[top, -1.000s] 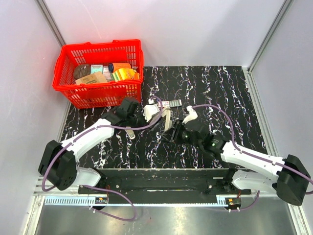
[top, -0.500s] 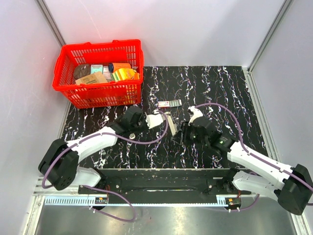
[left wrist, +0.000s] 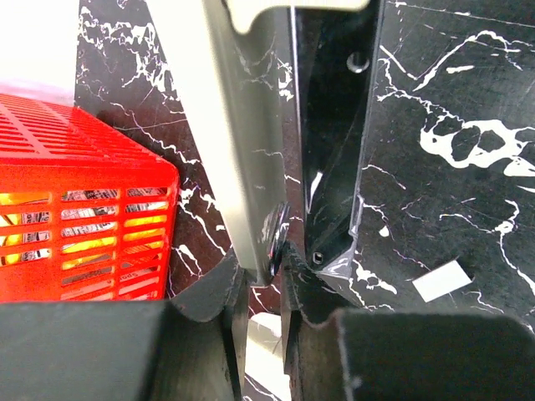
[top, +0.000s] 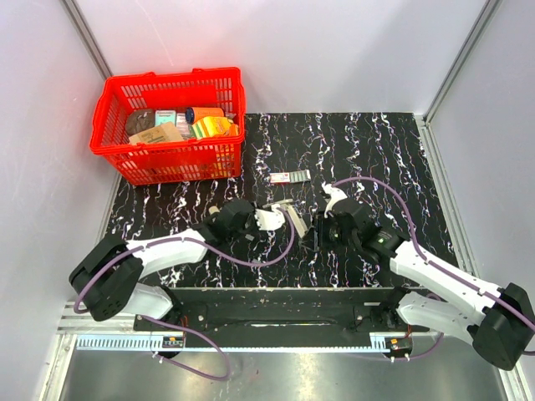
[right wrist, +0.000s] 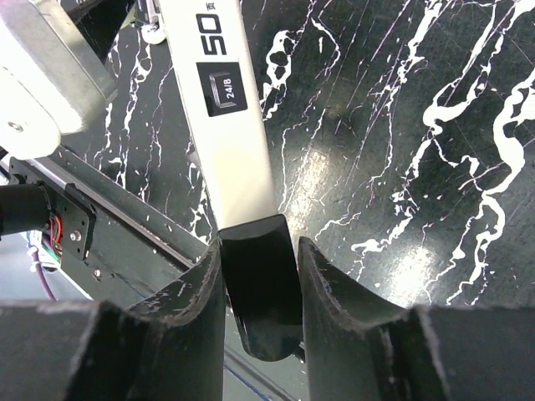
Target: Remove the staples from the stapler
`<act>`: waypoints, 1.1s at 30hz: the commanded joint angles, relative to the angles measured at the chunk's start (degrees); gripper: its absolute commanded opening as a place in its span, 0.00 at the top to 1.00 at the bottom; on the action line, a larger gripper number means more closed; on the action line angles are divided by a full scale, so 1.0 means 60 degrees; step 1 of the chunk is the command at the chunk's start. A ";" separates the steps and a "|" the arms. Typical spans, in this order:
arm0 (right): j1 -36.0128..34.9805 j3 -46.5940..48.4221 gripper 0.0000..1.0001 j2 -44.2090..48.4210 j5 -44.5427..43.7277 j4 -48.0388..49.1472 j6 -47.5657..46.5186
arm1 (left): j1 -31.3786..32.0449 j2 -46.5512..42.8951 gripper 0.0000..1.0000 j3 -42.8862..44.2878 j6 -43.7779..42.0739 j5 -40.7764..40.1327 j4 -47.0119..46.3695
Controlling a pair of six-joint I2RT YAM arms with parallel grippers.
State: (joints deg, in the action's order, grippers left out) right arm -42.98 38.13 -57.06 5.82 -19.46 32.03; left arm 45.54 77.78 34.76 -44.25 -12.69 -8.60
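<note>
Worktop: I see a black, white-veined worktop (top: 376,150) with both arms reaching in toward its middle.
Stapler: The stapler (top: 292,215) is near the middle of the worktop, gripped from both sides. From above, its pale metal arm stands angled away from the black body. I cannot tell whether it rests on the worktop.
Left fingers: The left fingers (top: 269,219) are pressed almost together and pinch the stapler (left wrist: 242,150) at the near end. In the wrist view the pale arm and the black part run away from the left fingers (left wrist: 263,282) side by side.
Right fingers: The right fingers (top: 320,227) are part spread and clamp the stapler's black end between them. In the wrist view the right fingers (right wrist: 259,259) sit either side of that end. The pale top of the stapler (right wrist: 226,150) is marked "50" and "24/8".
Staple strip: A short grey staple strip (top: 290,176) lies flat on the worktop just beyond the stapler, clear of both sets of fingers.
Basket: A red basket (top: 171,77) holding packets sits at the far left, well apart from the stapler. Its mesh wall fills the left of the left wrist view (left wrist: 84,192).
Undetermined: I cannot tell whether staples are inside the stapler.
</note>
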 commanded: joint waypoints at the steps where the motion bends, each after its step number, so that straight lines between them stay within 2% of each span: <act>1: 0.0630 0.0603 1.00 0.0120 -0.1835 0.0431 0.0872 | 0.0320 0.0191 1.00 -0.0053 -0.0786 -0.1446 -0.0091; 5: 0.0645 0.0618 1.00 0.0062 -0.1908 0.1030 0.1194 | 0.0379 -0.0071 1.00 0.1000 0.0881 -0.0058 0.1895; 8: 0.0616 0.0866 1.00 0.0003 -0.2273 0.1426 0.1428 | 0.0379 -0.0306 0.94 0.1777 0.1952 0.1567 0.3231; 11: 0.0630 0.1232 1.00 -0.0187 -0.2698 0.1618 0.1546 | 0.0394 -0.0409 0.82 0.2363 0.2525 0.3339 0.4213; 13: 0.0630 0.1539 1.00 -0.0450 -0.2977 0.1647 0.1561 | 0.0393 -0.0366 0.67 0.2729 0.2730 0.4191 0.4785; 14: 0.0616 0.1686 1.00 -0.0596 -0.3050 0.1633 0.1546 | 0.0379 -0.0293 0.63 0.2876 0.2804 0.4427 0.5020; 19: 0.0704 0.2199 1.00 -0.1007 -0.3826 0.1341 0.1269 | 0.0145 -0.0204 0.60 0.3682 0.2907 0.5014 0.6134; 23: 0.1025 0.2623 1.00 -0.1125 -0.4265 0.0843 0.0596 | -0.0922 -0.0409 0.55 0.4312 0.3243 0.5264 0.6501; 26: 0.1230 0.3034 1.00 -0.1403 -0.5040 0.0403 -0.0165 | -0.1904 -0.0672 0.39 0.4606 0.3609 0.5250 0.6546; 29: 0.1450 0.3196 1.00 -0.1812 -0.6021 0.0446 -0.1205 | -0.2666 -0.1009 0.31 0.4593 0.3771 0.5308 0.6561; 32: 0.1932 0.3167 1.00 -0.2383 -0.6668 0.0811 -0.1894 | -0.3150 -0.1360 0.05 0.4256 0.3888 0.5323 0.6502; 33: 0.2166 0.3109 1.00 -0.2573 -0.6800 0.1088 -0.2070 | -0.3238 -0.1492 0.01 0.4124 0.3845 0.5323 0.6502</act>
State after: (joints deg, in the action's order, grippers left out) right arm -33.82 54.46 -69.19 -25.34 -19.18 27.33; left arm 28.25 72.71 60.03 -23.00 16.97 30.55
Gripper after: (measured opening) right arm 0.382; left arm 0.878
